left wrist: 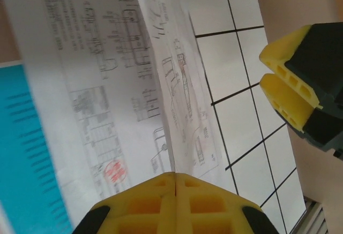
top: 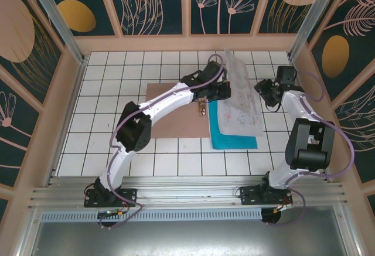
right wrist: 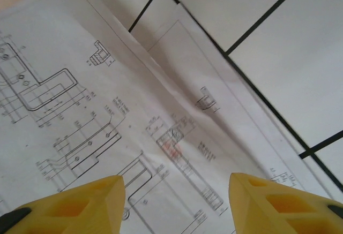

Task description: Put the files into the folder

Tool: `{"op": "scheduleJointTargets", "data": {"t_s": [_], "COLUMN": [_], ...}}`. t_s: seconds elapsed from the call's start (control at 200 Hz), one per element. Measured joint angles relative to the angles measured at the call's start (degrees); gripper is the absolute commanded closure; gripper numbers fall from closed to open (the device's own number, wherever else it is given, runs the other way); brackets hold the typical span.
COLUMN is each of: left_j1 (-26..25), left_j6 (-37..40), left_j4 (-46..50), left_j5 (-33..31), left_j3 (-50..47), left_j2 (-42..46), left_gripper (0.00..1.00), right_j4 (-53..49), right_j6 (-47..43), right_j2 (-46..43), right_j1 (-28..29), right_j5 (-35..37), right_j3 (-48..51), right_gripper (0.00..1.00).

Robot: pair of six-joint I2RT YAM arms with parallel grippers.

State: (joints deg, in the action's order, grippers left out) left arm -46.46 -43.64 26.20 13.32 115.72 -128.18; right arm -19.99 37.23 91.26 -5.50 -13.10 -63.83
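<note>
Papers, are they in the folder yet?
Not yet: the folder lies bare. The left gripper is shut on one white sheet, holding it up; the right gripper hovers open over the paper pile. That sheet, the pile and the teal sheet beside the folder must go in.

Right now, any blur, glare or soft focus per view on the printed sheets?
Top external: even light, no glare; print on the lifted white printed paper sheet too small to read. Left wrist: print soft, the printed teal-blue sheet smeared. Right wrist: drawing lines crisp mid-frame, the open right gripper blurry at its yellow fingertips.
</note>
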Motion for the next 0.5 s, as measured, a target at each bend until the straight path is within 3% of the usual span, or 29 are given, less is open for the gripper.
{"op": "scheduleJointTargets", "data": {"t_s": [0.5], "left_j1": [8.59], "left_j6": [4.63], "left_j4": [2.21], "left_j5": [-2.4], "left_j3": [-32.48], "left_j2": [22.64], "left_gripper": [1.0], "right_j4": [4.44], "right_j6": [0.81], "right_j2": [-0.74], "right_j1": [10.6], "right_j5": [-8.66], "right_j3": [1.79], "right_gripper": [0.45]}}
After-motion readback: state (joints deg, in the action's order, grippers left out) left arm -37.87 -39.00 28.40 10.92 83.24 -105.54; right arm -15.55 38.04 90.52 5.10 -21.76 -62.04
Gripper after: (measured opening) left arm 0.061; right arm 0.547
